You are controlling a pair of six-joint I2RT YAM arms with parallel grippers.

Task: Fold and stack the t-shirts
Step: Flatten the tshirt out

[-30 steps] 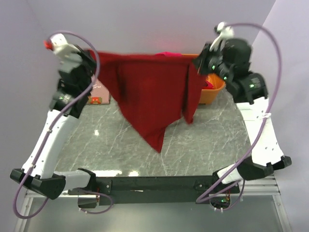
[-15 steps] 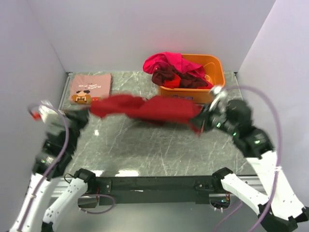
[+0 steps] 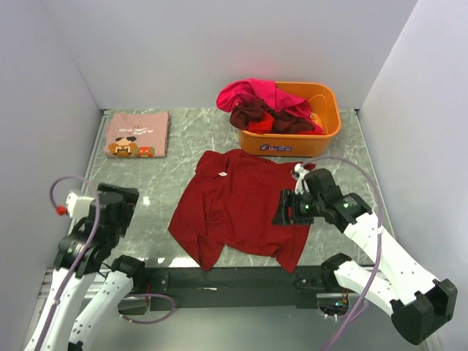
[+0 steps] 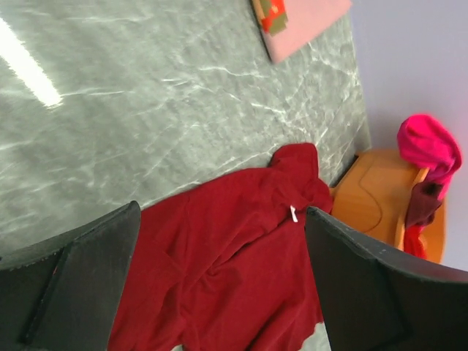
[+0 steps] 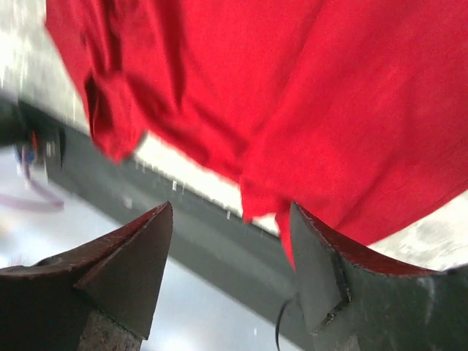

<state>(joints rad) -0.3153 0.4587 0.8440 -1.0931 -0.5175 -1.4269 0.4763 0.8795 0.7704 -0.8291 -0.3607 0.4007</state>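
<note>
Hovering left gripper (image 3: pixel 115 207): tucked at the near-left corner, jaws spread wide with nothing between them, well apart from the cloth.
Folded pink t-shirt (image 3: pixel 137 134): lies in the far-left corner of the table (image 3: pixel 183 146), with nothing stacked on it.
Spread dark red t-shirt (image 3: pixel 238 208): mid-table, opened out but rumpled. The collar points to the far side and the hem sits at the near edge. The long axis runs far to near, leaning a little right, and the near-left corner is bunched.
Poised right gripper (image 3: pixel 287 212): over the shirt's right edge, jaws parted and empty. Whether it touches the cloth, I cannot tell.
Deciding relation: the shirt lies off to the right of the left gripper and directly under the right one, so the right arm is the nearer. A first fold would likely need the left arm to reach across to the bunched side.
Far-right orange tub (image 3: pixel 330 121): magenta and maroon t-shirts (image 3: pixel 256 99) are heaped inside, not yet folded.
</note>
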